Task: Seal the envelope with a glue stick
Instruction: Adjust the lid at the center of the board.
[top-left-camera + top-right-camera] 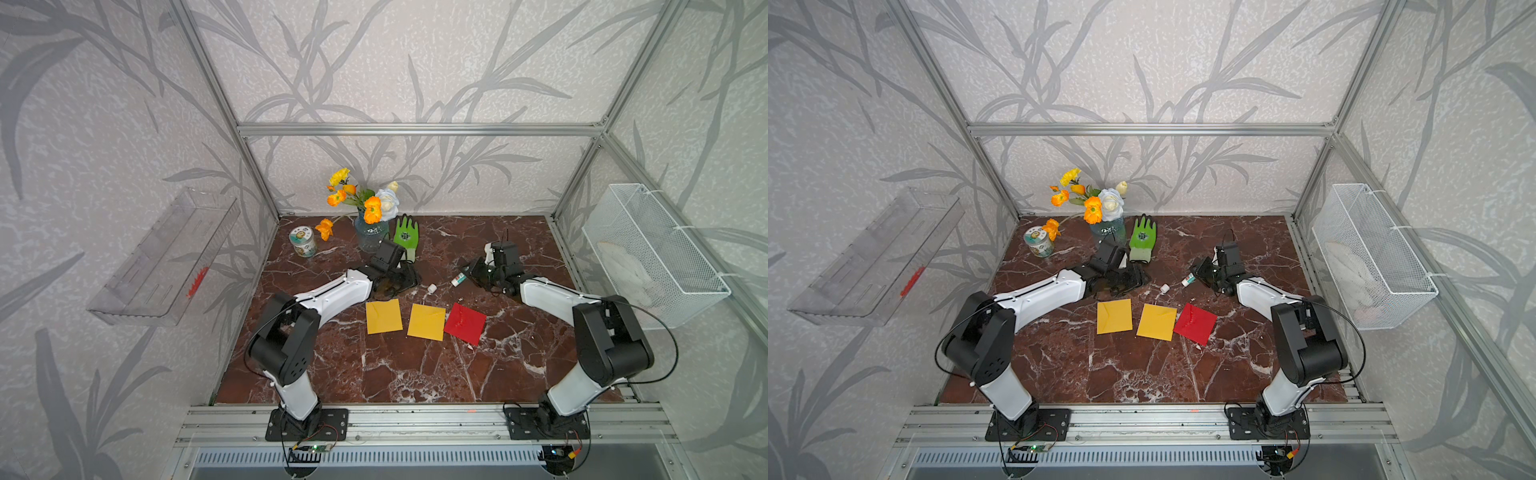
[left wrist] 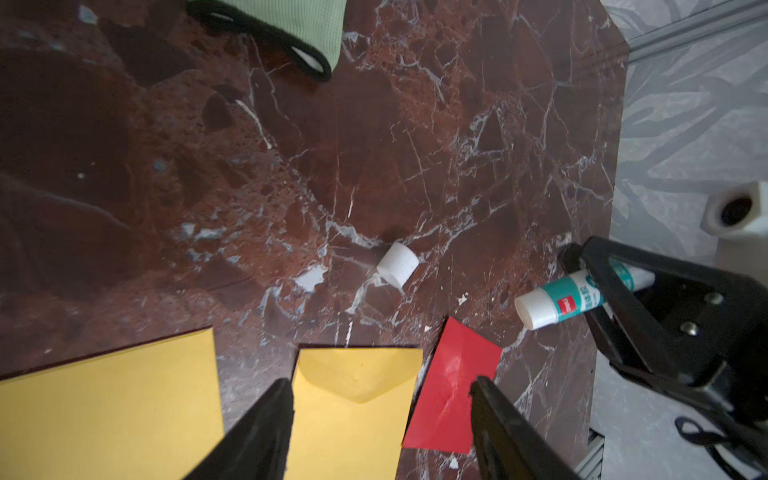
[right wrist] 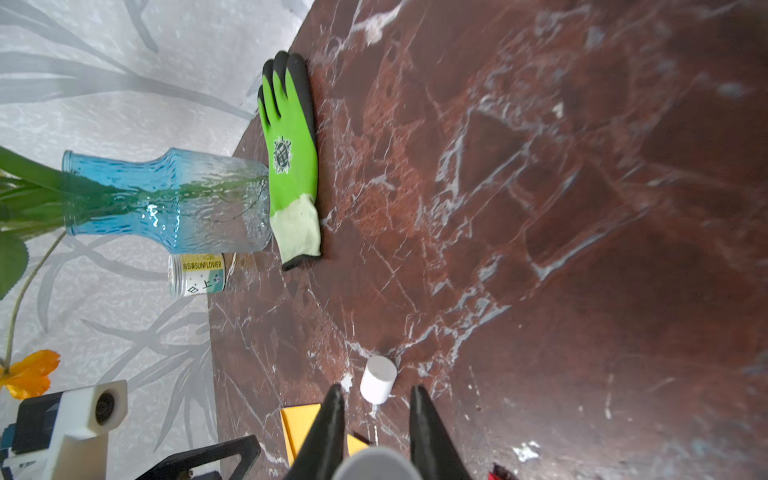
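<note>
Three envelopes lie in a row mid-table: a yellow one (image 1: 383,316), a yellow one with its pointed flap showing (image 1: 426,322) (image 2: 357,399), and a red one (image 1: 465,323) (image 2: 453,395). My right gripper (image 1: 473,272) (image 3: 376,390) is shut on the glue stick (image 1: 458,281) (image 2: 557,303), a white tube with teal print, held low behind the red envelope with its uncapped end toward the centre. Its white cap (image 1: 432,287) (image 2: 397,264) (image 3: 377,384) lies loose on the marble just behind the envelopes. My left gripper (image 1: 399,282) (image 2: 380,382) hovers open behind the yellow envelopes, holding nothing.
A green glove (image 1: 406,237), a blue glass vase of flowers (image 1: 371,235) and a small labelled can (image 1: 303,242) stand at the back. A white wire basket (image 1: 652,257) hangs on the right wall, a clear tray (image 1: 166,257) on the left.
</note>
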{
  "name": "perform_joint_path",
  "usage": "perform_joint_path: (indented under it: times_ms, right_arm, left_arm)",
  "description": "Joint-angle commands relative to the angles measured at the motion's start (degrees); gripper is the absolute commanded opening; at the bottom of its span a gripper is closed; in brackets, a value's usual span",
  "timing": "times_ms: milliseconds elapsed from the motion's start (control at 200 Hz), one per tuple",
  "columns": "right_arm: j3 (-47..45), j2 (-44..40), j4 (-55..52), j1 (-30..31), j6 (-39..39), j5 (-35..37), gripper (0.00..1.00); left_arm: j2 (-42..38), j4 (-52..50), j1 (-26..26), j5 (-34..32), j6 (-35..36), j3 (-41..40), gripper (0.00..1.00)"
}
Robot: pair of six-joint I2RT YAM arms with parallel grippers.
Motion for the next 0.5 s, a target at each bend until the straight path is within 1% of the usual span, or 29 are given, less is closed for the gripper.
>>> perform_joint_path:
  times_ms: [0,130,245,305,410,495]
  right_arm:
    - [-0.88,-3.48,-0.34,-0.59,-2.39,2.15,0.0]
    - [-2.13,-6.33,-1.48,-0.68,-5.54,4.35,0.0]
    - [-4.04,-9.53,-2.28,-0.86,-7.22,6.44,0.0]
    - [-5.23,-11.27,-2.42,-1.03,-7.65,7.38,0.0]
    - [-7.33,-13.9,-2.29,-1.53,-8.22,8.41,0.0]
    - [-9.39,-15.78,-1.63,-2.23,-8.06,8.55,0.0]
  left_arm:
    - [4.95,-8.03,-1.88,-6.53,-7.1,6.55,0.68]
    - [11.73,-10.73,-4.03,-7.75,-11.6,14.7,0.67]
    - [17.22,-14.08,-5.1,-7.99,-13.12,21.26,0.63]
    - [19.96,-16.71,-5.37,-8.38,-12.64,24.8,0.61]
    - [24.4,-23.59,-6.37,-11.25,-9.95,32.18,0.6]
    - [27.16,-27.73,-6.94,-12.64,-8.56,36.52,0.58]
